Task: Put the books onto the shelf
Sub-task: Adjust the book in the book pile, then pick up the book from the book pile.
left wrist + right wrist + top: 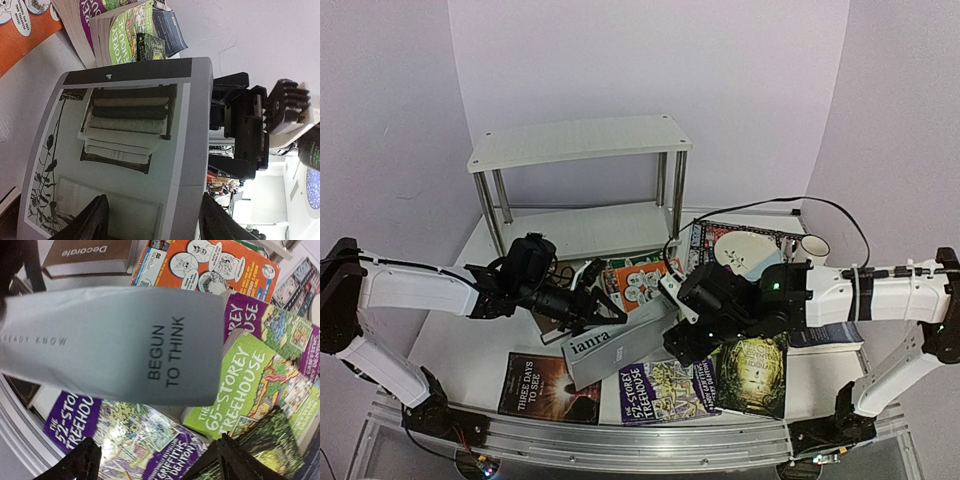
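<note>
The white two-tier shelf (580, 140) stands at the back with both tiers bare. A grey "ianra" book (610, 345) lies tilted between my two grippers, its right end propped on other books. In the left wrist view its pictured cover (125, 150) fills the frame, and my left gripper (155, 225) stands open with its fingers (87, 222) apart over the book's near end. My right gripper (160, 462) is wide open below the grey book's lettered face (125, 345), with the purple and green Treehouse books (140, 435) beneath. In the top view the left gripper (603, 305) and right gripper (678, 340) flank the book.
Books lie around: "Three Days to See" (550, 388), a purple Treehouse (665, 390), a dark green one (753, 375), an orange one (640, 283), a green Treehouse (250, 385), "Decorate" (85, 255). A patterned placemat with plate (745, 250), a mug (813, 247) and a black cable sit at back right.
</note>
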Tool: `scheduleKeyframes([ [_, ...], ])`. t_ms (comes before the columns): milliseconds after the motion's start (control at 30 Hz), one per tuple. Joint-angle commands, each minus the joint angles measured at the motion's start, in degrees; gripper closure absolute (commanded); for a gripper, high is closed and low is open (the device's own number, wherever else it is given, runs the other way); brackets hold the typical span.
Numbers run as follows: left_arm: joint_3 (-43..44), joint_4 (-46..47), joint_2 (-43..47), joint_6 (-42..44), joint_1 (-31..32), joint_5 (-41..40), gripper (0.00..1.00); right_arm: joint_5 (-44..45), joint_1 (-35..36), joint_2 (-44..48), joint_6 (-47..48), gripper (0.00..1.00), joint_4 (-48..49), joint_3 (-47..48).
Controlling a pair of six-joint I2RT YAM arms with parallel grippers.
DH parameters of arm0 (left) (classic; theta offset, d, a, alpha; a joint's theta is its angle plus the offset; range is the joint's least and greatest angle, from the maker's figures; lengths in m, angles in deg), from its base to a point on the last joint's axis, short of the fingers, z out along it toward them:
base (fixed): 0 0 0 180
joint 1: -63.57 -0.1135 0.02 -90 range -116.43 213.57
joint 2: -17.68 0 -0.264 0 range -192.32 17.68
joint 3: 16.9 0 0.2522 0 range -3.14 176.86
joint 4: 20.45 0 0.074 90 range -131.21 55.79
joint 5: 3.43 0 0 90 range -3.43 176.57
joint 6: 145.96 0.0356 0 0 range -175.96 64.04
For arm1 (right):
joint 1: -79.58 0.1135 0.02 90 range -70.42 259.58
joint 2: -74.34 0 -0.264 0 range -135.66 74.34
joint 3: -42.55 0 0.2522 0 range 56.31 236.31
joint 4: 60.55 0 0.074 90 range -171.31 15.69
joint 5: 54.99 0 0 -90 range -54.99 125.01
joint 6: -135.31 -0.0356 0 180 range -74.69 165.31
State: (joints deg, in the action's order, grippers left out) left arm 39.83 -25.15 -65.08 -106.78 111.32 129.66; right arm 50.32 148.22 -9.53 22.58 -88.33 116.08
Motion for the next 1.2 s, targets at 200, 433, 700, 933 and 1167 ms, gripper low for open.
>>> scheduleKeyframes([
  [200,1.81,0.79,1.31,0.53,0.37,-1.42,0.36,-5.21,1.73,5.81,31.21,0.11,-5.14,5.88],
  [433,2.03,0.81,2.20,0.90,0.35,-1.45,0.42,-13.75,1.68,5.82,49.72,0.04,-0.45,7.44],
  [700,1.12,0.80,4.85,0.79,0.38,-1.67,0.43,-16.63,1.70,-0.74,58.05,0.03,-0.51,14.23],
  [933,-0.11,0.79,6.57,0.38,0.38,-2.17,0.49,-18.71,1.59,-6.57,61.68,0.12,-1.20,17.84],
  [1167,-0.37,0.79,6.88,0.47,0.40,-1.96,0.59,-18.11,1.04,-10.49,63.60,0.19,-0.92,20.53],
])
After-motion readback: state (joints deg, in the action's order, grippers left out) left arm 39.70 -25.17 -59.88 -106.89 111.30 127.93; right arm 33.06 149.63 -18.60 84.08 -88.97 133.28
